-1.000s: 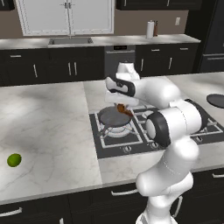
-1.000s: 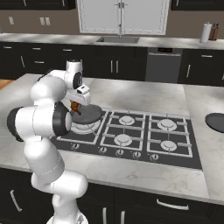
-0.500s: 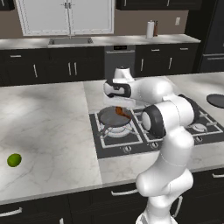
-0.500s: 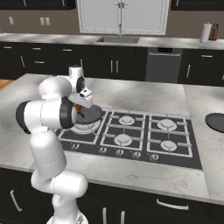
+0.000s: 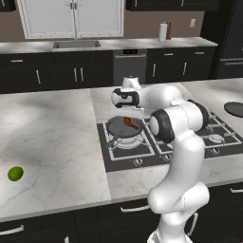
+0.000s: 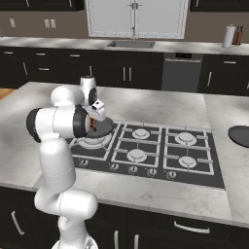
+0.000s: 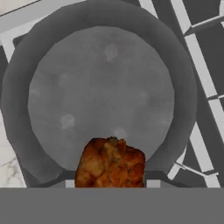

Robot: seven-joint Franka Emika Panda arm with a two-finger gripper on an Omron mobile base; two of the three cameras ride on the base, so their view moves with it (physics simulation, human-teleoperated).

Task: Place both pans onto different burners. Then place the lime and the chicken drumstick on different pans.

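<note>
Countertop [image 5: 57,142] lime [image 5: 15,173], far from pan [image 7: 105,92]

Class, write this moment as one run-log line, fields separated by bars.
gripper: shut on drumstick | position: above grey pan on cooktop | lime: on counter | dark pan: off burners

No readable text or labels.
</note>
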